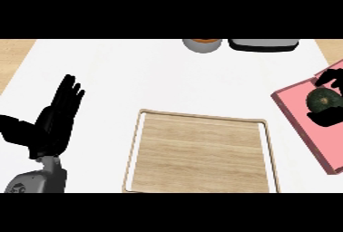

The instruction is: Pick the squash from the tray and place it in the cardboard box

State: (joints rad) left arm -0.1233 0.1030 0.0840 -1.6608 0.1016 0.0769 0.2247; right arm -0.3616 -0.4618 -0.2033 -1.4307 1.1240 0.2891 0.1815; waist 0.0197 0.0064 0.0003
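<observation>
**Finding: task at the place stage; squash carried over to the box.**

1. The tray (201, 154) lies flat and open at the middle of the table (134, 77). Its floor is bare and nothing rests inside its rim.

2. The cardboard box, pink, sits to the right of the tray and apart from it, angled and partly cut off by the edge of the view. The squash (323, 100), dark green and rounded, lies within the box's area at the end farther from the robot, well to the right of the tray and beyond its far right corner.

3. The right hand (327, 118) is at the squash. Dark fingers show against its far side, and another part of the hand against its near side, so the squash is bracketed between them. I judge this to be the hand setting the squash down in the box (whether it rests on the box floor yet cannot be told from this steep view).

4. The left hand (57, 120) shows to the left of the tray, fingers straight and pointing up, released and holding nothing. It is at rest.

5. Two other items stand beyond the tray at the far edge of the table, a grey bowl (201, 44) and a light grey container with a dark rim (262, 44). Neither bears on the task.

**Assessment:** reach complete, grip apparently made. Outstanding are the release inside the box and the hand's withdrawal.
</observation>
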